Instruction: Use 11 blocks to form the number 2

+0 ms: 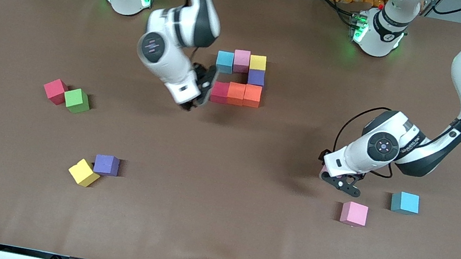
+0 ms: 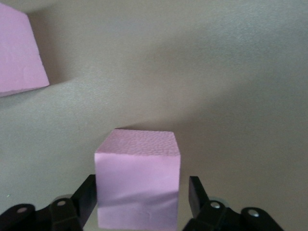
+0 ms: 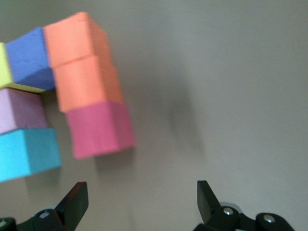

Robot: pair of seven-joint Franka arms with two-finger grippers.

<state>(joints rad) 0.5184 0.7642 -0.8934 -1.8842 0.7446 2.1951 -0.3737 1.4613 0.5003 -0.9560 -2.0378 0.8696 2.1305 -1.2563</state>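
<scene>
Left gripper (image 1: 341, 181): low over the table at the left arm's end, straddling a pink block (image 2: 137, 180); fingers (image 2: 85, 195) stand at either side of the block, and contact cannot be confirmed.
Right gripper (image 1: 199, 93): beside the red end of the formed group, toward the right arm's end; jaws wide apart and empty, as the right wrist view shows.
Formed group: blue block (image 1: 225, 61), pink block (image 1: 241, 61) and yellow block (image 1: 258, 62) in a row; purple block (image 1: 256, 77) under the yellow; red block (image 1: 220, 92) and two orange blocks (image 1: 244, 94) in the row nearest the camera. All touching.
Loose blocks, left arm's end: second pink cube (image 1: 354, 213), teal-blue cube (image 1: 405, 202).
Loose blocks, right arm's end: red cube (image 1: 55, 91) touching a green cube (image 1: 76, 100); yellow cube (image 1: 84, 172) touching a purple cube (image 1: 106, 164).
</scene>
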